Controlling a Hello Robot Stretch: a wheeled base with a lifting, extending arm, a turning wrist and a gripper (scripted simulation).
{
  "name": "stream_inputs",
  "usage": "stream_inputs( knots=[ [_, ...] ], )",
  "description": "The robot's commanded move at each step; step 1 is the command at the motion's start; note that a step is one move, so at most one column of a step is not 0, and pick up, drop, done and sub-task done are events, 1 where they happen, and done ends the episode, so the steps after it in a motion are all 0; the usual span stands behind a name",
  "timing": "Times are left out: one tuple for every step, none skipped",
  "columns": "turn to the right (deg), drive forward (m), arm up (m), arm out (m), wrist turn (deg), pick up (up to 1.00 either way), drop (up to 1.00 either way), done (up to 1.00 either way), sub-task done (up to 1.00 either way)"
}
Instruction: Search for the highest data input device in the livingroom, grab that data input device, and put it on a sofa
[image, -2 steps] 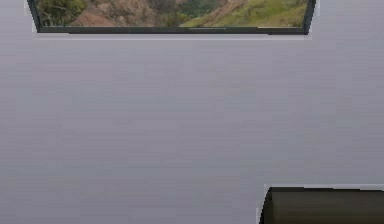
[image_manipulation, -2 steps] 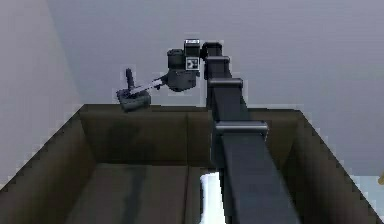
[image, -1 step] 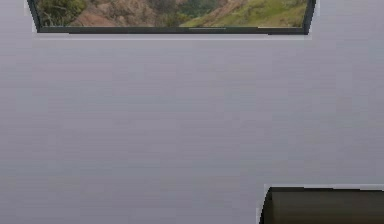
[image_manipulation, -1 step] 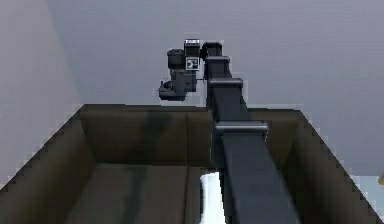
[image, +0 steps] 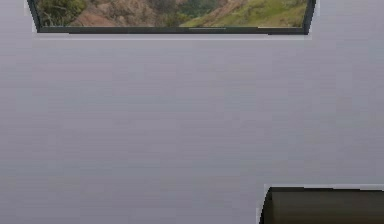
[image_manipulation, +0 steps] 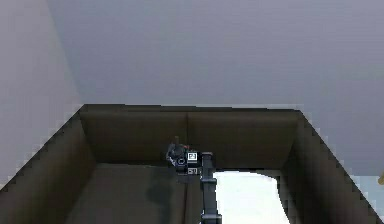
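Note:
A dark brown sofa (image_manipulation: 120, 135) with a high back and side arms spans the arm side view. The arm (image_manipulation: 208, 195) rises from the bottom edge over the seat, with its white marker squares (image_manipulation: 193, 160) at the far end. Left of them the gripper (image_manipulation: 176, 153) stands in front of the sofa's backrest, above the seat. I cannot tell whether it holds anything, and no data input device can be made out. A dark brown corner (image: 325, 205) at the forward view's bottom right looks like part of the same sofa.
A plain grey wall (image: 190, 120) stands close ahead, with a framed landscape picture (image: 170, 14) hung high on it. Grey walls (image_manipulation: 220, 50) also rise behind the sofa. A flat white thing (image_manipulation: 248, 195) lies on the seat right of the arm.

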Motion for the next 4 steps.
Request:
stream_inputs(
  knots=[
    [0.0,0.00,-0.32,0.00,0.0,0.00,0.00,0.00,0.00],
    [0.0,0.00,0.00,0.00,0.0,0.00,1.00,0.00,0.00],
    [0.0,0.00,0.10,0.00,0.0,0.00,0.00,0.00,0.00],
    [0.0,0.00,0.00,-0.08,0.0,0.00,0.00,0.00,0.00]
  ],
)
